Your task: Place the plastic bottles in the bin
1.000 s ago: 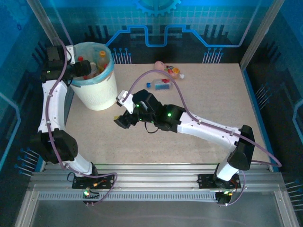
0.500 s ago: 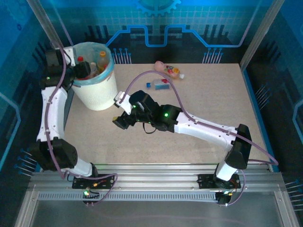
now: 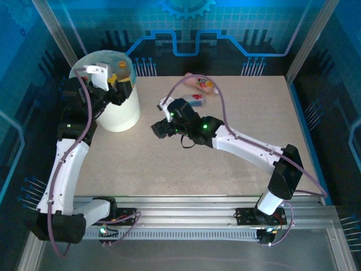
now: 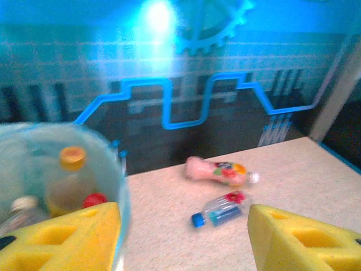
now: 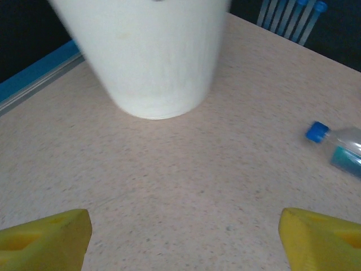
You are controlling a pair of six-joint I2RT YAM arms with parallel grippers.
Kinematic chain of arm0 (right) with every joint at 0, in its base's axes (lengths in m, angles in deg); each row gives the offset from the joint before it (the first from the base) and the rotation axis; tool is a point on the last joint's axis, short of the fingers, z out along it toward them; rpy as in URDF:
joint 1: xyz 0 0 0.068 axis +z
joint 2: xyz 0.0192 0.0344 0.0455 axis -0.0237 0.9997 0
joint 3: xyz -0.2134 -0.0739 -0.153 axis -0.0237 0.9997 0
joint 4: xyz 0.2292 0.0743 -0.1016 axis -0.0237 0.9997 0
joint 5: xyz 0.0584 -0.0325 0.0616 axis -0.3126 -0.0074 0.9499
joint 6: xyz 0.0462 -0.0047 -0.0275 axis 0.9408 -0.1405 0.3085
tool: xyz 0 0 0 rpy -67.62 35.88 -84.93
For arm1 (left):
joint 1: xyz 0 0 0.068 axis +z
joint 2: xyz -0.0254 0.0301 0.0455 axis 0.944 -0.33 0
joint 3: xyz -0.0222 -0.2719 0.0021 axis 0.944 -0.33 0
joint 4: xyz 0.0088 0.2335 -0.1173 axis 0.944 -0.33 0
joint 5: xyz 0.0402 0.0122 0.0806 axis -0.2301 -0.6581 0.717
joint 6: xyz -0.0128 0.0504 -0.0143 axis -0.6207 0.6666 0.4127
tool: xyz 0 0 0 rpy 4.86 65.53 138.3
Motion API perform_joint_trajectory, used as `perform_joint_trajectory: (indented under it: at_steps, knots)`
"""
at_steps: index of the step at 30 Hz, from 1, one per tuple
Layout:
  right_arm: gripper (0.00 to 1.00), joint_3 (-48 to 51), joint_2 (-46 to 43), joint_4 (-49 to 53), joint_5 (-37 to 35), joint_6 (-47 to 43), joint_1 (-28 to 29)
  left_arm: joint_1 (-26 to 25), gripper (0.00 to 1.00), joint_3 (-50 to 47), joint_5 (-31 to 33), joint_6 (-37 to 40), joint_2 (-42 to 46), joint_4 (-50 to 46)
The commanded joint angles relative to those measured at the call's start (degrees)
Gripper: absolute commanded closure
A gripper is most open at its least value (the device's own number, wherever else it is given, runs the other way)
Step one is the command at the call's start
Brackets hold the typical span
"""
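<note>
Lying ahead and to the right of the right gripper (image 5: 183, 226), the blue-capped bottle (image 5: 341, 148) is pointing its cap toward the bin (image 5: 152, 56). Both grippers are open and carrying nothing. The left gripper (image 4: 183, 220) is hovering at the bin's rim, farther from that bottle.

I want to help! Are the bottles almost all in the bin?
Almost. Some, like an orange-capped plastic bottle, sit in the round white blue-lined bin. The left gripper and right gripper are open, holding nothing. A pink plastic bottle and a clear blue-capped bottle lie on the table.

The white bin (image 5: 152, 56) stands on the table (image 5: 186, 186), and a bottle (image 5: 341, 148) with a blue cap lies off to its right.
</note>
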Motion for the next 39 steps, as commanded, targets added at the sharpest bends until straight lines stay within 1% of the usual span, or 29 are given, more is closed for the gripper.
perform_joint_trajectory:
  at_steps: [1, 3, 5, 7, 10, 12, 15, 21, 26, 31, 39]
  knots:
    - [0.12, 1.30, -2.92, 2.90, -0.54, 7.81, -4.94, -4.72, 0.38, -1.56, -5.81, 3.63, 0.80, 3.79]
    - [0.12, 1.22, -3.15, 5.69, -0.76, 11.71, -9.05, -8.08, 0.37, -1.93, -7.14, 5.58, 0.82, 3.36]
    - [0.11, 1.17, -2.89, 8.00, 0.77, 15.02, -13.58, -10.92, 0.36, -2.32, -8.03, 7.70, 0.74, 2.49]
    - [0.08, 1.26, -2.54, 8.75, 2.16, 16.61, -17.04, -13.01, 0.34, -2.83, -8.07, 8.94, 0.38, 2.15]
    - [0.04, 1.06, -1.10, 8.87, 1.13, 16.30, -19.92, -14.88, 0.32, -3.19, -9.20, 9.51, -1.10, 1.58]
    - [0.02, 0.24, 0.58, 8.54, -0.73, 15.80, -20.98, -15.33, 0.31, -2.73, -10.69, 9.34, -2.47, 0.72]
    - [0.00, -3.18, 4.51, 9.49, -1.01, 15.73, -22.71, -15.78, 0.30, -2.70, -11.53, 7.99, -3.87, 1.01]
    - [0.00, -10.44, 12.10, 9.35, -3.44, 13.68, -23.46, -17.99, 0.30, -2.62, -8.95, 8.21, -5.92, 0.12]
    - [0.00, -15.49, 17.56, 9.80, -2.48, 13.05, -24.74, -19.71, 0.30, -2.30, -8.08, 7.76, -7.25, 0.95]
    - [0.00, -19.15, 22.17, 10.81, -0.52, 13.70, -26.43, -23.41, 0.30, -2.14, -4.24, 10.00, -8.95, 0.70]
    - [0.00, -23.35, 27.88, 12.49, 2.44, 14.88, -29.04, -26.47, 0.28, -2.91, -3.30, 9.42, -13.08, 2.38]
